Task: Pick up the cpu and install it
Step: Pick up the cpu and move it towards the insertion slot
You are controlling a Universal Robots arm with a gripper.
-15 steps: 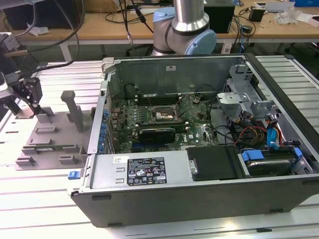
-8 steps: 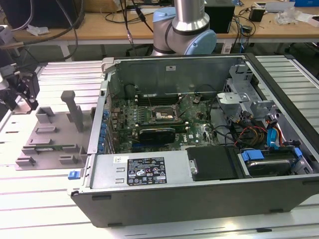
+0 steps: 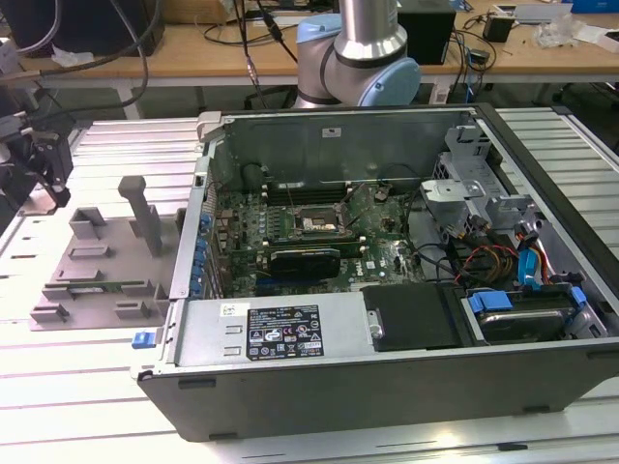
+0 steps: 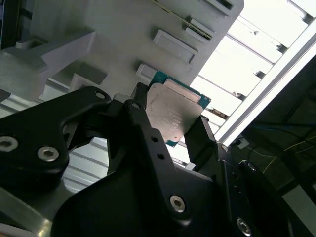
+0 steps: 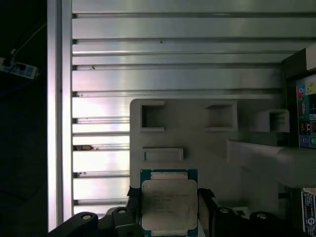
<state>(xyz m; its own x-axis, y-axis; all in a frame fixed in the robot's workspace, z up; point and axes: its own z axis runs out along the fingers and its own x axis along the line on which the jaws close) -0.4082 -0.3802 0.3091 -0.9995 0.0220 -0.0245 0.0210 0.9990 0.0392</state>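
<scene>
The cpu (image 5: 169, 197), a small square chip with a pale silver top and a green rim, sits between the two black fingers of my gripper (image 5: 169, 210). The fingers press its two opposite edges, so the gripper is shut on it. In the second wrist view the cpu (image 4: 174, 108) is held tilted over the grey plastic fixture (image 4: 123, 29). In the exterior view my gripper (image 3: 44, 159) is a dark shape at the far left, above the fixture's (image 3: 102, 266) left end. The dark metal-framed socket (image 3: 314, 224) lies on the motherboard (image 3: 377, 256) inside the open computer case (image 3: 387, 387).
The case lies on its side on a ribbed aluminium table (image 3: 58, 387). It holds a power supply (image 3: 280, 329), drive bays (image 3: 513, 319) and loose cables (image 3: 484, 256). The fixture has an upright post (image 3: 140, 208). A workbench with cables (image 3: 222, 43) runs along the back.
</scene>
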